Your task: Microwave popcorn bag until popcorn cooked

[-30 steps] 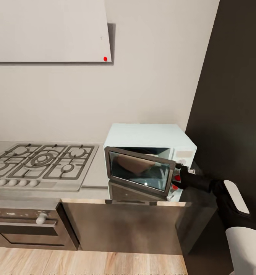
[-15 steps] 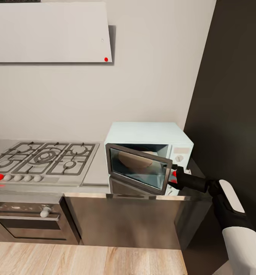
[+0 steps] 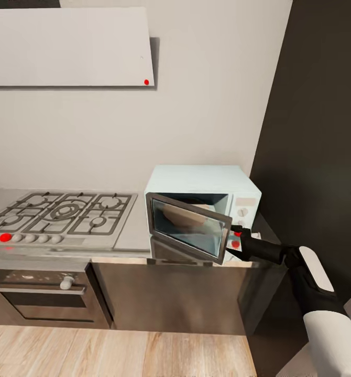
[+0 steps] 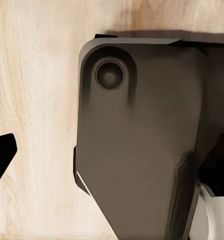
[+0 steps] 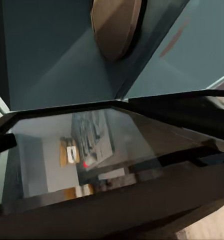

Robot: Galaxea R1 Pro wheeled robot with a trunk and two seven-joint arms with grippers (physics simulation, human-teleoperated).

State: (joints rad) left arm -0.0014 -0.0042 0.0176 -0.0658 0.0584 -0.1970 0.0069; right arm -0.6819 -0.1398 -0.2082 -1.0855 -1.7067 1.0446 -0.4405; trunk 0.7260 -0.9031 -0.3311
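Note:
The pale mint-blue microwave [image 3: 196,180] stands on the steel worktop against the dark wall, its black-framed glass door [image 3: 188,228] swung partly open. My right gripper [image 3: 233,240] is at the door's free edge, fingers apart, one above and one below the edge. In the right wrist view the right gripper [image 5: 112,130] looks across the door glass [image 5: 91,150] into the cavity, where a round tan plate [image 5: 117,25] lies. The left gripper [image 4: 109,160] is open and holds nothing, hanging over my own dark base [image 4: 137,150]. The popcorn bag, the popcorn and the pale countertop are out of view.
A gas hob [image 3: 60,212] with a red-marked knob lies left of the microwave on the steel worktop [image 3: 133,235]. A built-in oven [image 3: 44,298] sits below it. A tall dark panel [image 3: 322,157] stands right of the microwave. The floor [image 3: 118,356] is wood.
The whole picture has shifted and shrunk a little, so the camera has drawn back. The right gripper has stayed at the door's free edge, and the door has swung a little further open.

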